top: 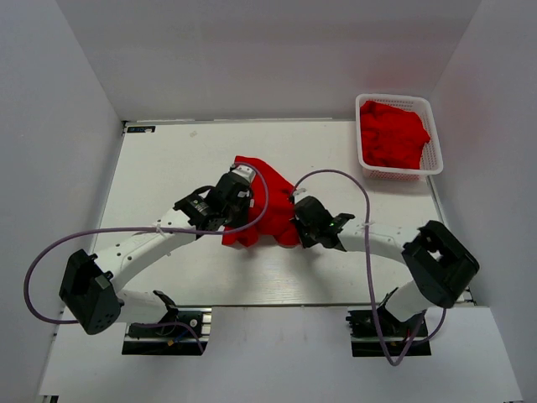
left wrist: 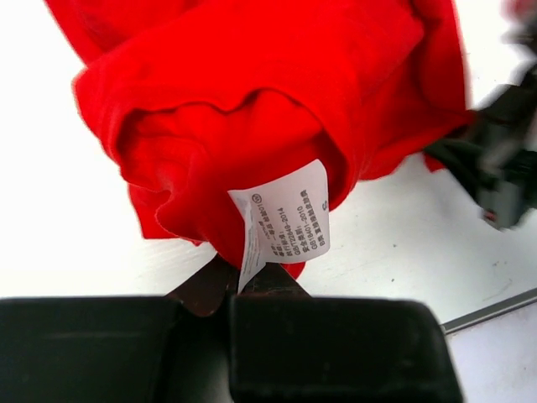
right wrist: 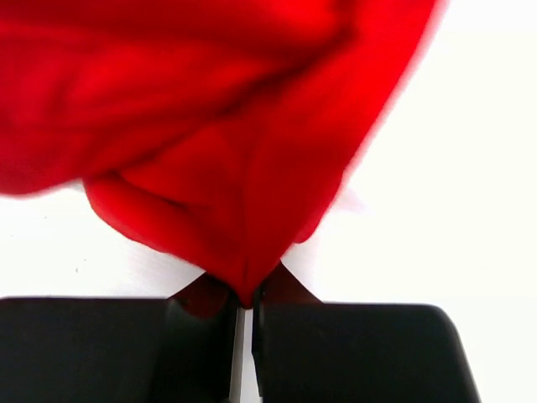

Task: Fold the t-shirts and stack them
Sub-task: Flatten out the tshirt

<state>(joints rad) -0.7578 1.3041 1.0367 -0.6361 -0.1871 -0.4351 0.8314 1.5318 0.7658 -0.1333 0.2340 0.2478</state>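
A bright red t-shirt [top: 262, 210] lies bunched on the table's middle, between my two arms. My left gripper [top: 228, 220] is shut on its near left edge; in the left wrist view [left wrist: 239, 281] the pinched cloth [left wrist: 252, 109] carries a white care label [left wrist: 285, 220]. My right gripper [top: 299, 225] is shut on the shirt's right edge; in the right wrist view [right wrist: 247, 294] a fold of red cloth [right wrist: 226, 143] hangs from the closed jaws. More red t-shirts [top: 392, 133] fill a basket at the back right.
The white lattice basket [top: 436, 155] stands at the table's [top: 168, 168] far right corner. Purple cables loop over both arms. White walls close in the table at left, right and back.
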